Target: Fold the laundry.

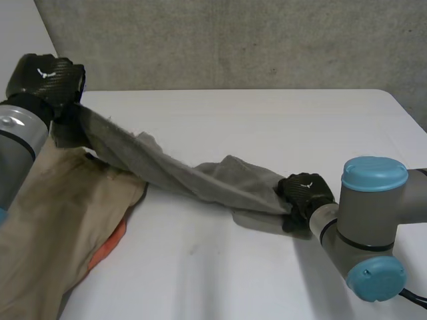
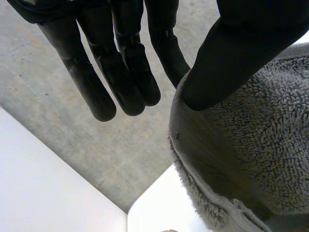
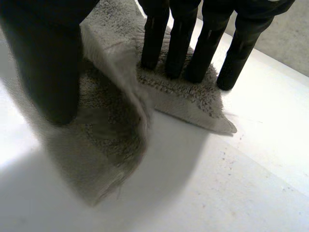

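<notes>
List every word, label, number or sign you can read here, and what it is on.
No readable words or numbers anywhere.
Left hand: a small white mark on its back, no letters.
Right hand: the same mark.
Grey towel, tan cloth: no label visible.

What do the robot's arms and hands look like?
Each robot hand is black, with long rounded fingers and a thick thumb. The left robot hand and the right robot hand both have a small white mark on the back. The left arm and right arm are fat grey tubes, and the right one has round light-blue caps.
</notes>
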Available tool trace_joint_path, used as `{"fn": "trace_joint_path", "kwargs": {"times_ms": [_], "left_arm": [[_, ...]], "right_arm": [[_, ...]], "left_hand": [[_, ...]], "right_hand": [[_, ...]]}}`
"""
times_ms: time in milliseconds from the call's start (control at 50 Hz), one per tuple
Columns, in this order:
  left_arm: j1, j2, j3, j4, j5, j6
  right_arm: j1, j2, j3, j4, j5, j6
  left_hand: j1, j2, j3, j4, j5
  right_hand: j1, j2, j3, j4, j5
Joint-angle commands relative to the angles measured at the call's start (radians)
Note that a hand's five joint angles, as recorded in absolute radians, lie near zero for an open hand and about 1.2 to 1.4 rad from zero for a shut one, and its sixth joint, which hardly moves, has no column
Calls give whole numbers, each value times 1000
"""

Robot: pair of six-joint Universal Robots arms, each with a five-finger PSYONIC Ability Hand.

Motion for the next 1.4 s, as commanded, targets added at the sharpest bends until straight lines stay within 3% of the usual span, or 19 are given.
{"fn": "trace_joint_path", "kwargs": {"times_ms": [20,100,180,280,420,560,740,820,860,980,1000,1060,1180,1400], "left_arm": [[5,1,23,0,-3,-29],[6,34,23,-5,-3,-32],[6,95,15,-12,5,-31],[-4,162,15,-17,11,-32],[-18,215,32,-89,49,-38],[-29,143,46,-143,106,-34],[-58,-208,241,-109,117,15],[-67,-345,414,-8,113,74],[-73,-393,514,107,115,84],[-77,-411,646,472,109,77],[-81,-407,656,564,104,66],[-92,-393,658,632,91,31],[-95,-368,554,588,74,-60],[-103,-385,220,565,80,-64]], "right_arm": [[-11,-16,-8,2,2,2],[-20,-90,-9,9,-10,-10],[-113,-283,-12,55,-18,-77],[-270,-516,-100,234,-70,-354],[-296,-632,-277,492,-79,-516],[-336,-514,-357,600,-92,-553],[-295,-287,-473,488,-61,-570],[-288,-213,-565,306,-21,-544],[-288,-190,-608,205,0,-539],[-282,-170,-679,-260,56,-507],[-281,-168,-679,-306,62,-501],[-255,-162,-670,-377,62,-476],[-258,-159,-622,-305,57,-452],[-273,-90,-412,-164,-61,-453]], "left_hand": [[256,200,204,199,230],[256,200,204,199,230],[256,200,204,199,230],[256,200,204,199,230],[256,200,204,199,230],[256,200,204,199,230],[256,200,204,199,230],[256,200,204,199,230],[256,200,204,199,230],[256,200,204,199,230],[256,200,204,199,230],[256,200,204,199,230],[256,200,204,199,230],[256,200,204,199,230]], "right_hand": [[757,752,748,749,773],[757,752,748,749,773],[757,752,748,749,773],[757,752,748,749,773],[757,752,748,749,773],[757,752,748,749,773],[757,752,748,749,773],[757,752,748,749,773],[757,752,748,749,773],[757,752,748,749,773],[757,752,748,749,773],[757,752,748,749,773],[757,752,748,749,773],[757,752,748,749,773]]}}
